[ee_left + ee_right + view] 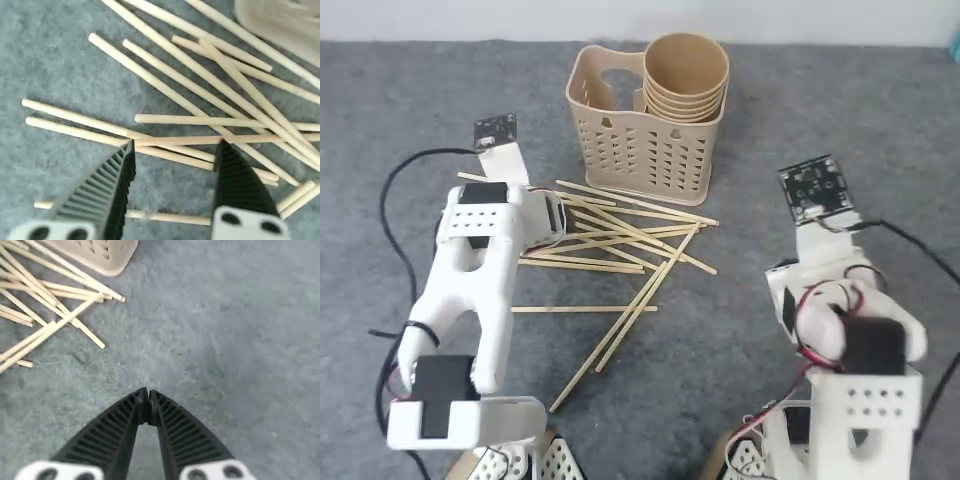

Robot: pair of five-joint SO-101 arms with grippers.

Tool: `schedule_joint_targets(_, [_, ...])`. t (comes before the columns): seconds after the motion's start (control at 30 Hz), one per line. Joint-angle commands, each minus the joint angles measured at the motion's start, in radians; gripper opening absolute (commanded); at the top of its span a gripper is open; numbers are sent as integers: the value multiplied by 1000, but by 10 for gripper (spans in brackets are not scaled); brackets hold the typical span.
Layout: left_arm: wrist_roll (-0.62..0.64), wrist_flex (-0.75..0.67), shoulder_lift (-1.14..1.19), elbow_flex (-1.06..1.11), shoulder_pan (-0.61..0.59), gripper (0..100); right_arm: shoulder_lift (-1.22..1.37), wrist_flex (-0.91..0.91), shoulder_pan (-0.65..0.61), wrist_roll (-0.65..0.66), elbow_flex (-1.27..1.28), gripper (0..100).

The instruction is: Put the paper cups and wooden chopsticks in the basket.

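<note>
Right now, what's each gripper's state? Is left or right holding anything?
Left gripper: open, empty, just above the chopsticks.
Right gripper: closed, holding nothing.

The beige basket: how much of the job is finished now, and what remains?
Done: the stack of brown paper cups stands inside the beige perforated plastic basket. In hand: the left gripper hangs open over the pale wooden chopsticks, holding nothing; the right gripper is shut and empty above the grey mat. Left: every chopstick in view lies on the mat, outside the basket.
</note>
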Motion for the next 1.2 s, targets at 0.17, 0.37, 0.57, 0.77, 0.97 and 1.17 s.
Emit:
schedule_joint_targets(0.17, [-32, -167, 0, 5, 34, 221, -38, -171, 5, -17, 184, 8])
schedule_joint_targets(0.37, [5, -235, 0, 64, 89, 221, -38, -251, -67, -26, 305, 8])
schedule_joint_targets(0.57, [71, -239, 8, 79, 69, 221, -36, -298, -74, -21, 361, 8])
schedule_joint_targets(0.77, [213, -147, 107, 71, 87, 221, -38, -298, -74, -18, 368, 8])
schedule_joint_targets(0.97, [245, -135, 175, 27, 87, 221, -36, -300, -74, -18, 371, 8])
schedule_joint_targets(1.17, [244, -141, 201, 1, 87, 221, -38, -340, -76, 2, 400, 8])
